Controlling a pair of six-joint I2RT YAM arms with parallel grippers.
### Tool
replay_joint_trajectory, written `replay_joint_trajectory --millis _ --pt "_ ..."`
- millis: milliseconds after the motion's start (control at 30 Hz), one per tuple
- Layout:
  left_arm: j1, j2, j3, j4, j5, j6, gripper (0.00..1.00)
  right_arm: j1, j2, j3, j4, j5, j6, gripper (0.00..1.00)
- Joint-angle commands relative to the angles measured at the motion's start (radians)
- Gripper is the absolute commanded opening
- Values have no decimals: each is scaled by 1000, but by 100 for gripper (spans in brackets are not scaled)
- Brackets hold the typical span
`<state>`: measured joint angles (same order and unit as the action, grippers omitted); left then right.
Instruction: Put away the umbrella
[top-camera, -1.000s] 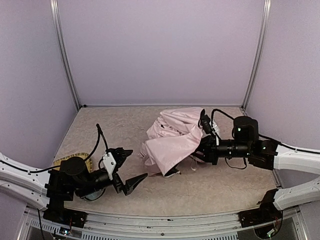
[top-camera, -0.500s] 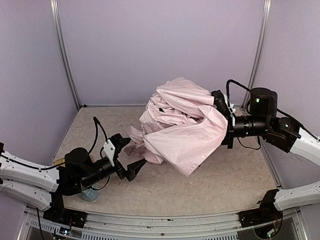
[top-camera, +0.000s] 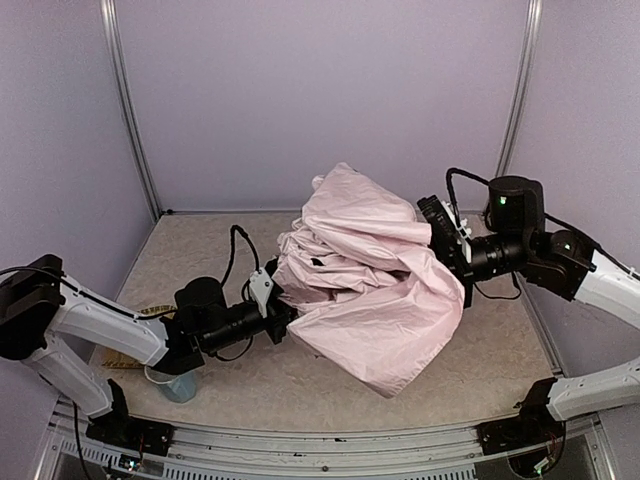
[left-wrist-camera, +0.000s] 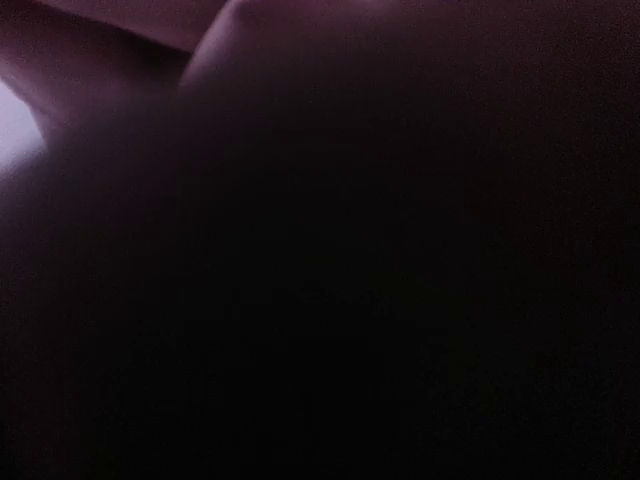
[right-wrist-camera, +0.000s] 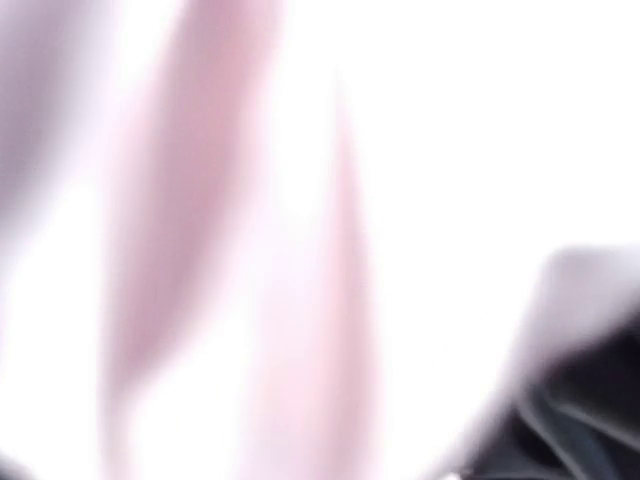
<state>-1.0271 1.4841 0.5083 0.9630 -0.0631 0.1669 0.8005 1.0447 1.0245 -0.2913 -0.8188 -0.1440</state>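
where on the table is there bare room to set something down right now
Bare: the far-left corner of the table by the back wall, and the near-right stretch between the umbrella drape and the right wall. Crowded: the middle under the umbrella, and near left, where the left arm, a yellowish flat thing and a small bluish object sit.

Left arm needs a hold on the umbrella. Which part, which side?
Probably the narrow bunched left end of the umbrella, approached from the left along the bundle's length. The fabric gathers tight there, right in front of the left gripper. The lower right drapes wide and loose, so the jaws would pinch only slack cloth. Shaft and handle are hidden, so a firmer spot can't be picked.
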Motion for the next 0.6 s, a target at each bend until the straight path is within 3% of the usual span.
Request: replay_joint_trajectory --millis 0,267,567 --pt "26 86 72 106 127 18 1 6 -31 -25 85 -107 -16 0" --pt "107 303 203 210 244 -62 0 84 9 -97 122 -104 -26 0" --pt "169 430 329 242 391 -124 1 186 141 -271 180 44 2 0"
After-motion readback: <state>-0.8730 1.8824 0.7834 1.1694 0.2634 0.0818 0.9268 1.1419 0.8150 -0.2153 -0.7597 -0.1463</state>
